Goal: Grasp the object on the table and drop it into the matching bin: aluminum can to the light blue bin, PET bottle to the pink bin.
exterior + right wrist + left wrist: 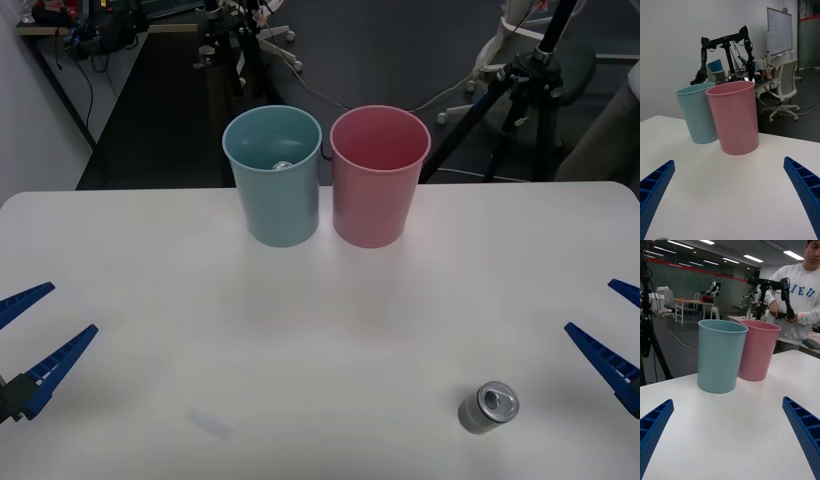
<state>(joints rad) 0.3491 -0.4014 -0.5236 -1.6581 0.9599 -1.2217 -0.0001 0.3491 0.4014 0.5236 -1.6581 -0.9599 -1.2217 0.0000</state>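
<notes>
A small dark grey-silver aluminum can (488, 407) with a shiny top and pull tab stands upright on the white table (320, 340), near the front right. My right gripper (612, 332) is open at the table's right edge, a short way right of the can and apart from it. At the left edge my left gripper (35, 335) is open with nothing in it. The light blue bin (273, 175) and the pink bin (379, 175) stand side by side at the back middle. Something small and shiny lies inside the light blue bin. Both bins also face each wrist camera: light blue bin (698, 112), pink bin (735, 117), light blue bin (720, 354), pink bin (758, 350).
Beyond the table's far edge stand a black tripod (520, 90) at the right and a dark equipment stand (235, 45) at the left. Wide bare tabletop lies between the bins and the can.
</notes>
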